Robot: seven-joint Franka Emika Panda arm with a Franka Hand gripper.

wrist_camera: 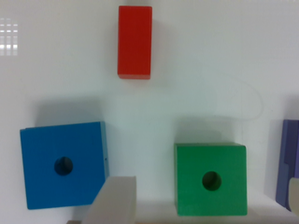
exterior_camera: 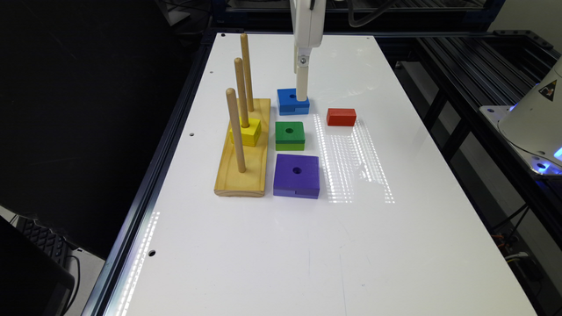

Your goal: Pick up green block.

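The tool [exterior_camera: 302, 94] hangs low over the tabletop [exterior_camera: 395, 228], its pale finger reaching down at the near corner of the blue block [exterior_camera: 293, 101], close to touching it. In the wrist view one finger [wrist_camera: 114, 198] shows beside the blue block and the other peeks in at the far edge by the purple block [wrist_camera: 287, 163], so the jaws stand wide, holding nothing. And the green block [wrist_camera: 211, 179] sits right in the gap between those fingers, flat on the tabletop, hole up, untouched. In the exterior view the green block [exterior_camera: 290, 135] lies just beyond the tool toward the camera, between blue and purple, in a tight row.

Here is the worry: that row is crowded. If the tool drops where it is, the finger by the blue block could land on its corner and shove or tip it. The opposite finger looks near the purple block [exterior_camera: 296, 175], so a descent off-centre could clip that too. The red block [exterior_camera: 341, 116] sits clear to one side, and the peg stand [exterior_camera: 243, 171] with its yellow block [exterior_camera: 246, 133] is on the other, apart from the action. Centring over the green block first looks like the safe call
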